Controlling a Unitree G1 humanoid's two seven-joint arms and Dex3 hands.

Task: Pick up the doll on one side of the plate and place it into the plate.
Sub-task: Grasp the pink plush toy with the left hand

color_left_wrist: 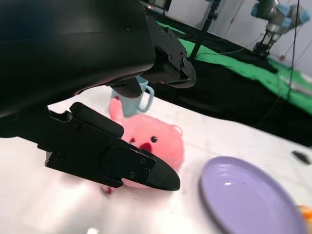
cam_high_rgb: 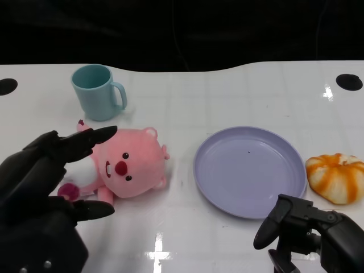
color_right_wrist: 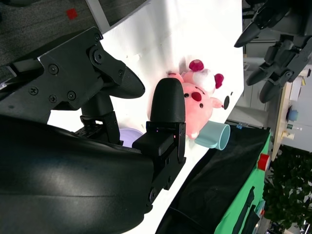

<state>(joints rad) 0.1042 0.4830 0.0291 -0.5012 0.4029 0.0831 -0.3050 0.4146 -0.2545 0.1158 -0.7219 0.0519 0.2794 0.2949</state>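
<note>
The doll is lying on its back on the white table, to the left of the plate in the head view, near it but not touching. It is pink, with a red nose and dark pink paws. In the left wrist view the doll is showing between the fingers of the left hand, with the plate beyond it. In the right wrist view the doll is appearing past that hand's fingers.

The left hand is hovering at the doll's near left side with its fingers spread apart; it is holding nothing. One fingertip is sitting over the doll's upper edge and another is pointing toward its lower paw; contact with the doll cannot be confirmed.

The right hand is hovering at the near right edge of the table, just in front of the plate's near rim. Its fingers are bending inward but are standing apart, and it is holding nothing.

The plate is lilac and is carrying nothing. A teal cup is standing upright behind the doll, handle facing the plate side. An orange-and-white object is lying just beside the plate's right rim.
</note>
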